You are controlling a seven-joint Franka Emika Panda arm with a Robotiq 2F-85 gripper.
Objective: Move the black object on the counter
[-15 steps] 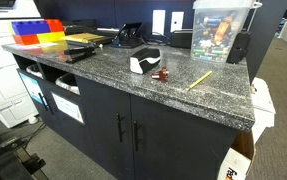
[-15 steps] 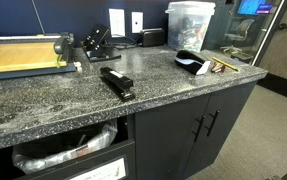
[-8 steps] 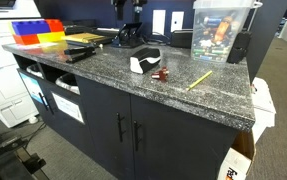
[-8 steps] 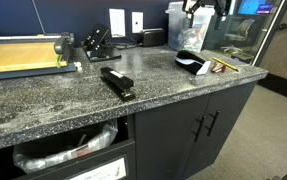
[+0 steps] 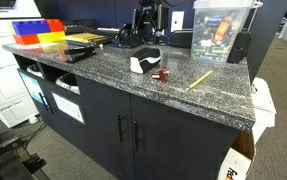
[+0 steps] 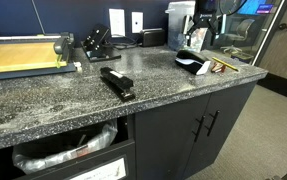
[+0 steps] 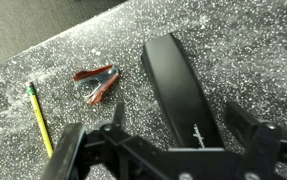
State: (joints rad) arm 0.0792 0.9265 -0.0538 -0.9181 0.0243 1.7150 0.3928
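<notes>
Jaws spread wide, the claw (image 7: pixel 168 158) hangs above the small curved black-topped object (image 7: pixel 183 90) lying on the speckled grey worktop (image 7: pixel 253 40) just beside the red staple remover (image 7: pixel 96 84), apparently aligned to straddle it.

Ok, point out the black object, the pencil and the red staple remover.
black object (image 7: pixel 183 90), wrist view, middle of its black top.
pencil (image 7: pixel 40 119), wrist view, mid-shaft.
red staple remover (image 7: pixel 98 84), wrist view, its red body.
</notes>
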